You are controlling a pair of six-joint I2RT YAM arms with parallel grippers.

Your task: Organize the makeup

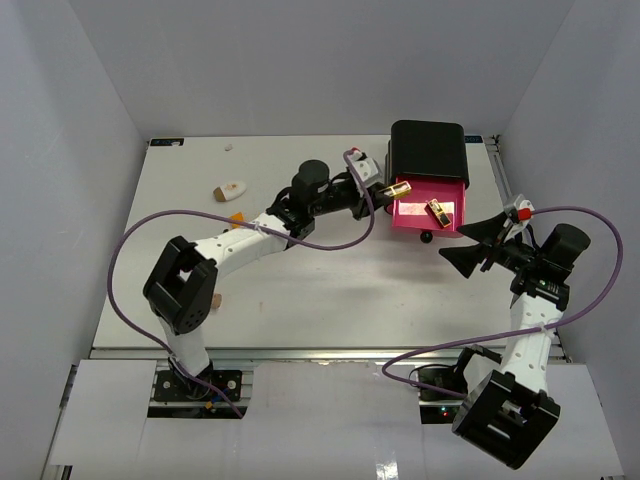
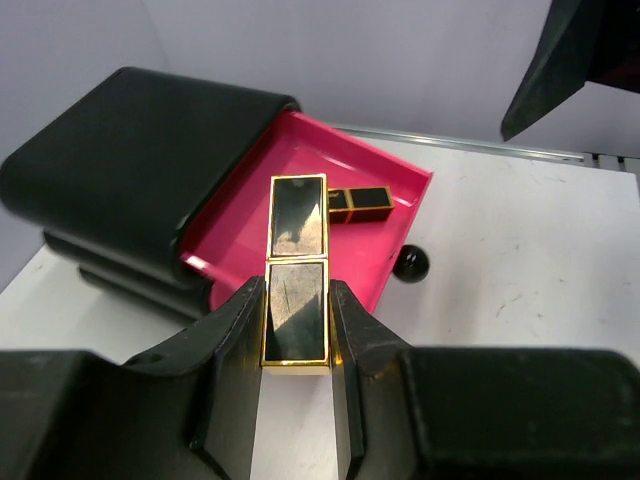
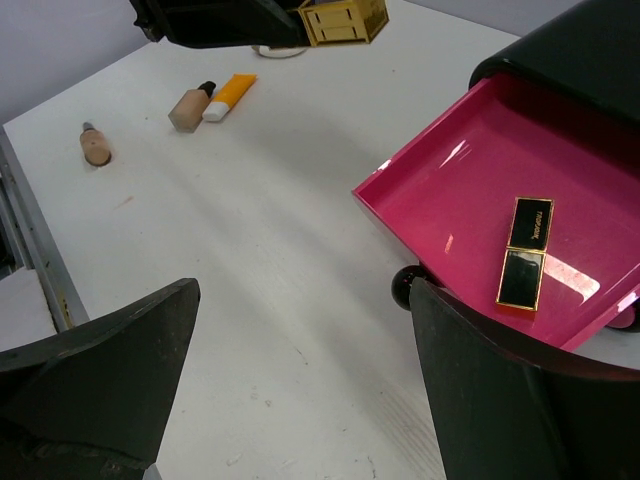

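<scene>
Left gripper (image 2: 296,325): pinching 1 black-and-gold tube (image 2: 296,270) by the long sides of its near half.
Held tube, place: over the open rim of the pink drawer (image 2: 300,150), far half above the drawer floor; I cannot tell whether it touches.
Held tube, axis: in the left wrist view it runs bottom to top, with the free end pointing into the drawer toward the black box (image 2: 130,150).
Right gripper (image 3: 300,300): spread wide and holding nothing, near the drawer's lower right in the top view.
Done: 1 second tube (image 3: 525,265) lies flat in the drawer, long axis nearly top to bottom in the right wrist view.
Left: the orange tube (image 3: 235,92), the beige oval piece (image 1: 231,189), the black-capped bottle and the cork-like cylinder (image 3: 95,147) lie on the worktop (image 1: 320,290), well apart from the drawer.
Progress: by my judgement under half, with the 2nd of 6 items about to go in.
</scene>
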